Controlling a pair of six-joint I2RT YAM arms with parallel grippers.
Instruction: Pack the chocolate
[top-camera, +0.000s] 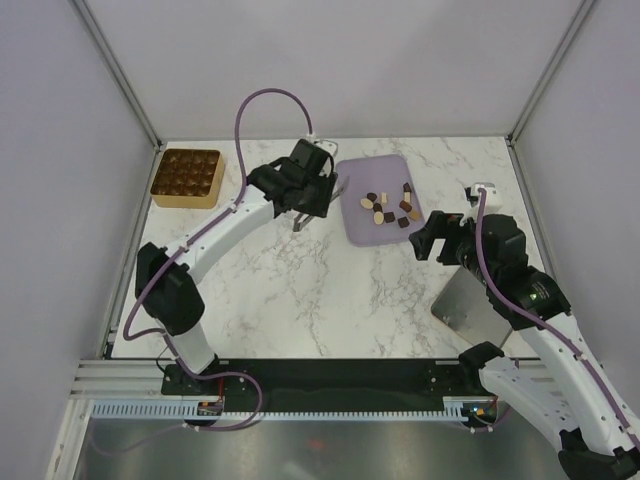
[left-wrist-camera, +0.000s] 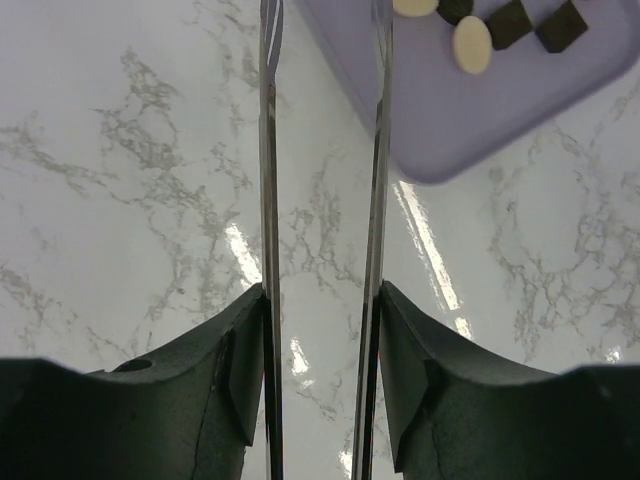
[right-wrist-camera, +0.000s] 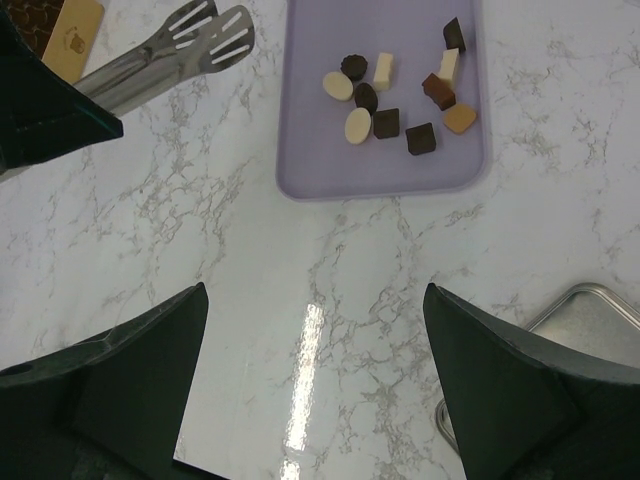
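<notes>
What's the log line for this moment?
left tool: shut on tongs, tips beside tray | right tool: open, empty | chocolates: on tray | box: far left, apart

Top external looks down from high behind the rig, at a distance. Both wrist cameras face down, close over the table (top-camera: 300, 290). All three views share the lilac tray (top-camera: 358, 226).
</notes>
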